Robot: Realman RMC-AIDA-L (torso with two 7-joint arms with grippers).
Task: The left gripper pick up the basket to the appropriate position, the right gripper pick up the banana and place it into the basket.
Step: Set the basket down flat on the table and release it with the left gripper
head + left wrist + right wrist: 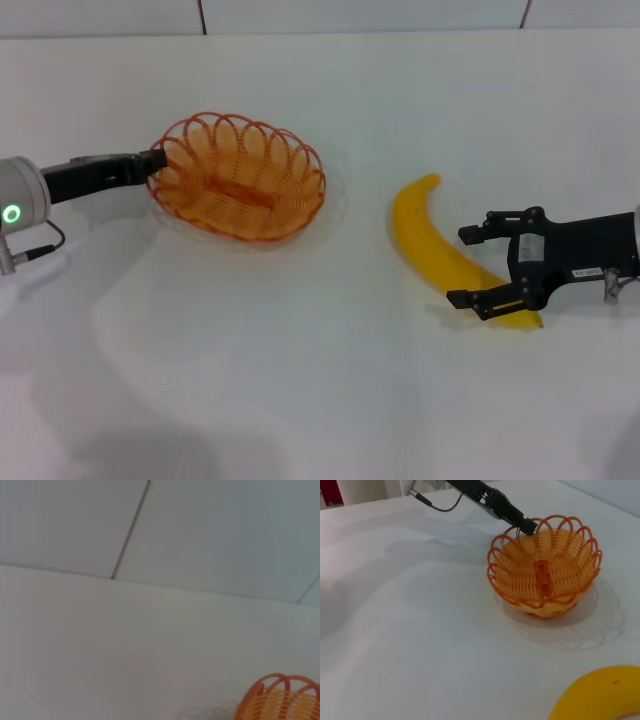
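The orange wire basket [240, 180] sits on the white table at the left of centre. My left gripper [155, 165] reaches in from the left and is shut on its left rim. The right wrist view shows that same claw [526, 526] pinching the basket [545, 575] at the rim. A piece of the basket's rim [280, 700] appears in the left wrist view. The yellow banana [420, 225] lies to the right of the basket. My right gripper [478, 266] stands open with its fingers on either side of the banana's near end. The banana [600, 695] fills a corner of the right wrist view.
The white table [300, 380] stretches wide around both things. A wall with panel seams [203, 15] rises behind its far edge. A thin cable [45, 245] hangs by the left arm's grey-white cuff [20, 195].
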